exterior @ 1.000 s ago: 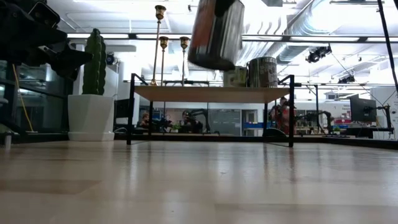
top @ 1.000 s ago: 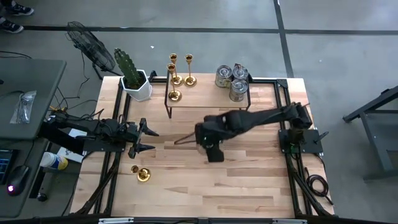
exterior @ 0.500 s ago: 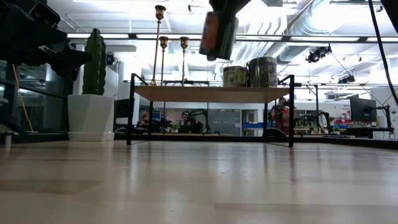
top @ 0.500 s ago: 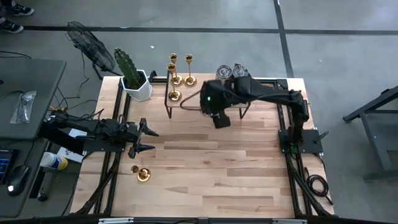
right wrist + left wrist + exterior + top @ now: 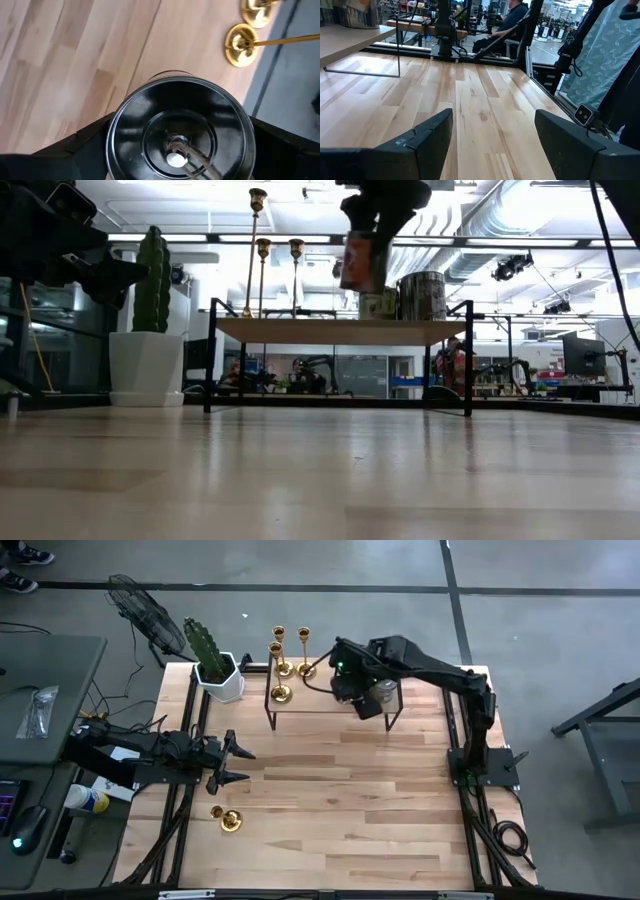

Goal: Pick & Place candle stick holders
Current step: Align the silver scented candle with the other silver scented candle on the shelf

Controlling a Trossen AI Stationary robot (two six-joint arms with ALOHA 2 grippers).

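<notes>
My right gripper [image 5: 360,698] hangs over the small raised shelf [image 5: 300,330] at the table's far side, shut on a silver cup-like candle stick holder [image 5: 361,260]. More silver holders [image 5: 422,294] stand on the shelf's right part. Three gold candlesticks [image 5: 280,665] stand on its left end. A fourth gold one [image 5: 228,821] stands on the table near the left edge. My left gripper [image 5: 236,762] waits open and level at the table's left, above the tabletop. My right gripper pinches the silver holder between its two fingers [image 5: 85,145], one on each opposite side of its outer wall [image 5: 114,131]. The fingers come from above, slanting down. The holder hangs mouth up, clear above the shelf top.
A white hexagonal pot with a green cactus [image 5: 221,675] stands at the far left corner, beside the shelf. A fan [image 5: 140,608] sits on the floor beyond it. The table's middle and near part [image 5: 340,810] is bare wood.
My right gripper has carried the silver holder from over the table's middle toward the far edge and upward, to above the shelf, rolling its wrist on the way. The holder stays between its fingers, clear of everything.
</notes>
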